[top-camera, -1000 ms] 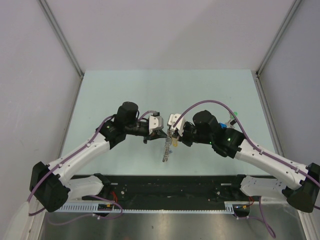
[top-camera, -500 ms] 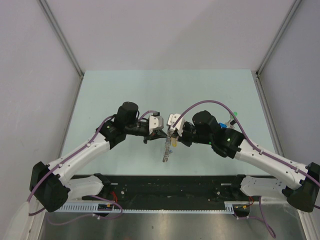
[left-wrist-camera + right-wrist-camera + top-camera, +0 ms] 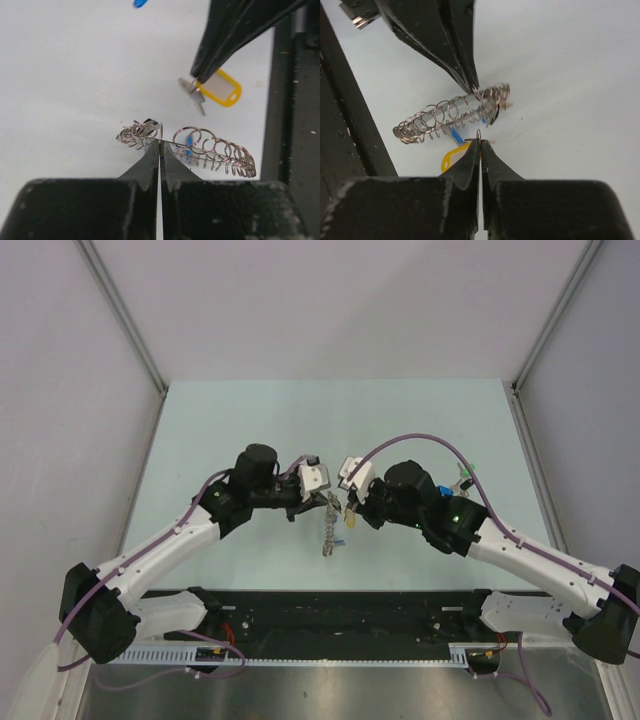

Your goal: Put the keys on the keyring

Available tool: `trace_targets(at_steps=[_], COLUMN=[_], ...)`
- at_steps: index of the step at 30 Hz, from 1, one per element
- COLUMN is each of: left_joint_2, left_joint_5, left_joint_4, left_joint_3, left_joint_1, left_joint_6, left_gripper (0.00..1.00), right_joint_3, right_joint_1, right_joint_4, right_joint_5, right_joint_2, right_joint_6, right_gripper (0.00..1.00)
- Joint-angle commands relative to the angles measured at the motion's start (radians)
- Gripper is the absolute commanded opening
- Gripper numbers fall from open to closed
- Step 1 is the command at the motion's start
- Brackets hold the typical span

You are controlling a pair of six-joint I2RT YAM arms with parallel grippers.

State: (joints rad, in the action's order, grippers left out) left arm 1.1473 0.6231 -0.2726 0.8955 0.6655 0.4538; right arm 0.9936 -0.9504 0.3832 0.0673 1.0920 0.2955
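Observation:
The keyring [image 3: 329, 530] is a long band of linked silver loops, seen near the table's middle. My left gripper [image 3: 331, 502] is shut on one of its loops, as the left wrist view shows [image 3: 160, 142], with the keyring [image 3: 215, 149] stretching right of the tips. My right gripper [image 3: 347, 508] is shut on a small wire loop [image 3: 478, 134] that carries a silver key [image 3: 192, 93] with a yellow tag [image 3: 220, 91]. It holds them just beside the keyring [image 3: 445, 117]. A blue-capped key [image 3: 455, 134] sits among the keyring's loops.
A blue piece [image 3: 140, 2] lies on the table beyond the keyring. A small green and white item [image 3: 464, 477] lies behind my right arm. The black rail [image 3: 340, 605] runs along the near edge, close under the keyring's lower end.
Both wrists have tilted up and drawn slightly apart. The keyring's upper end has shifted only slightly with my left gripper, and the yellow-tagged key has stayed at about the same height with my right.

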Motion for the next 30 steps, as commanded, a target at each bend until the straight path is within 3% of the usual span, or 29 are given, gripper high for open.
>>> trace_targets(at_steps=[1,6,10,16,22,30], left_joint_2=[-0.012,-0.053,-0.127,-0.264,-0.294,-0.267], left_joint_5=[-0.248,-0.474,-0.672,-0.749,-0.774,-0.715], left_joint_4=[0.032,0.021,-0.01,0.022,0.062,0.059], left_joint_3=[0.037,0.037,0.031,-0.078,-0.124,-0.118], left_joint_1=[-0.009,-0.05,-0.053,-0.056,-0.061,-0.072], left_joint_6=[-0.055,-0.093,-0.095,-0.122,-0.118,-0.124], left_gripper=[0.0,0.0,0.0,0.01,0.0,0.0], right_joint_3=[-0.033,-0.153,-0.287,-0.423,-0.489,-0.512], right_joint_1=[0.054,0.154,0.223,0.259,0.285,0.302], right_joint_4=[-0.085,-0.223,-0.531,-0.828,-0.862,-0.689], right_joint_5=[-0.067,-0.098,-0.028,0.021,0.031,0.011], right_joint_2=[0.009,0.045,0.075,0.218,0.318,0.318], right_joint_6=[-0.158,-0.265,-0.326,-0.337,-0.404,-0.443], right_gripper=[0.0,0.0,0.0,0.0,0.0,0.01])
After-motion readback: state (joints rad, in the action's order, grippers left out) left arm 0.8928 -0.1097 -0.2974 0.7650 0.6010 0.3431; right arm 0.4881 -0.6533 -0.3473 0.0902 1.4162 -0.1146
